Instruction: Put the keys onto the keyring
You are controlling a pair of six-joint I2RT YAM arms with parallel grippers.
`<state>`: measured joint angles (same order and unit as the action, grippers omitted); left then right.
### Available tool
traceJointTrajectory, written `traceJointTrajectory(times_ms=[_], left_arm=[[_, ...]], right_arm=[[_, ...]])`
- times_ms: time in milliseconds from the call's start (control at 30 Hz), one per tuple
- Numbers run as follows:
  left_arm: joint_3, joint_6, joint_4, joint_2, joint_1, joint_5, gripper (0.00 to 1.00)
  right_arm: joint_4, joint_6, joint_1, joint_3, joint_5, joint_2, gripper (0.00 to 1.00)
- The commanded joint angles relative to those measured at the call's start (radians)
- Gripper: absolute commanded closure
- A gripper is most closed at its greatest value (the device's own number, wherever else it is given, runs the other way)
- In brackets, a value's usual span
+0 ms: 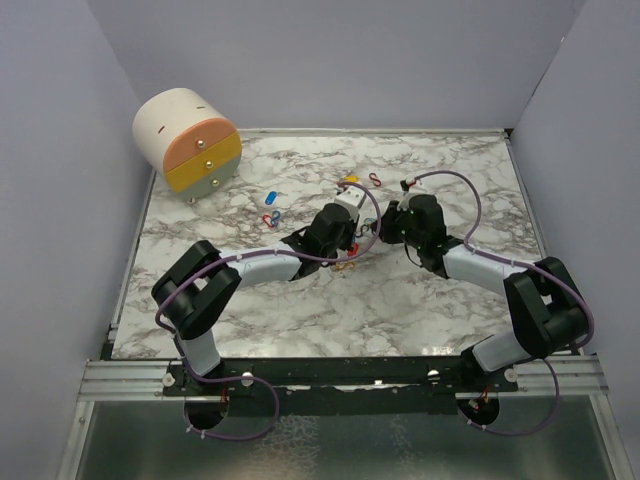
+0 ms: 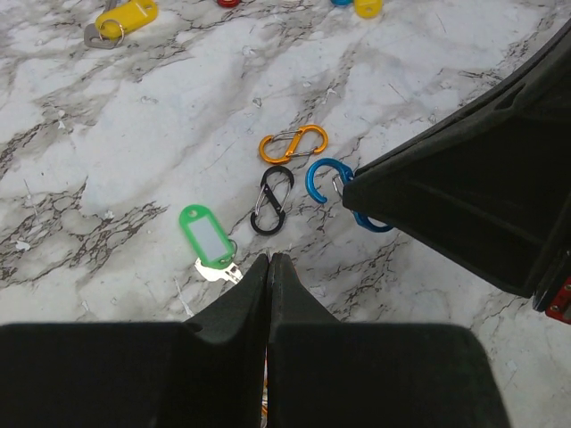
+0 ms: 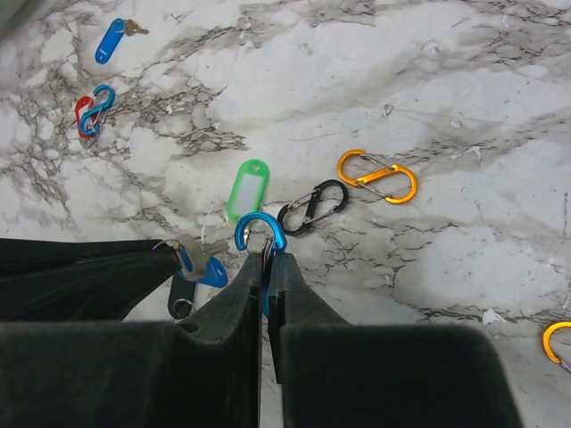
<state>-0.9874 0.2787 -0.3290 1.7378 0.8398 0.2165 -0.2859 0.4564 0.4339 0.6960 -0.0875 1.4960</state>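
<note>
Green plastic marks the nearest loose key. The green tag (image 2: 203, 234) lies flat on the marble table (image 2: 428, 53), below the left gripper (image 2: 269, 260), at about ten o'clock from its tips in the left wrist view. Its long axis runs from eleven to five o'clock. The small metal key (image 2: 217, 270) at the five o'clock end points at the fingers but lies well below them.

The left fingers are pressed together with hardly any gap, and they pinch a key with a blue tag.

The right gripper (image 3: 266, 260) is closed on the blue clip (image 3: 260, 234), whose upper loop stands out past the tips toward twelve o'clock. This clip is probably the keyring. From the left tips it lies at about two o'clock, with the black clip (image 2: 272, 201) lying between it and the green tag. The orange clip (image 2: 293, 144) sits further out at twelve.

In the right wrist view a blue tag (image 3: 212, 273) and its key are held at the left fingertips, at nine o'clock, and a black tag lies below.

The left arm is the nearer one to the green tag. It would likely carry the key it already holds toward two o'clock.
</note>
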Motion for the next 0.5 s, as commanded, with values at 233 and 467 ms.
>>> traceJointTrajectory(times_ms=[233,467], left_arm=[[-0.022,-0.024,-0.030,0.008,0.005,0.003,0.98],[-0.005,-0.123,-0.037,0.002,0.000,-0.056,0.99]], right_arm=[[-0.023,0.010,0.025,-0.011,-0.021,-0.030,0.99],[0.019,-0.011,0.028,-0.003,-0.022,-0.058,1.00]])
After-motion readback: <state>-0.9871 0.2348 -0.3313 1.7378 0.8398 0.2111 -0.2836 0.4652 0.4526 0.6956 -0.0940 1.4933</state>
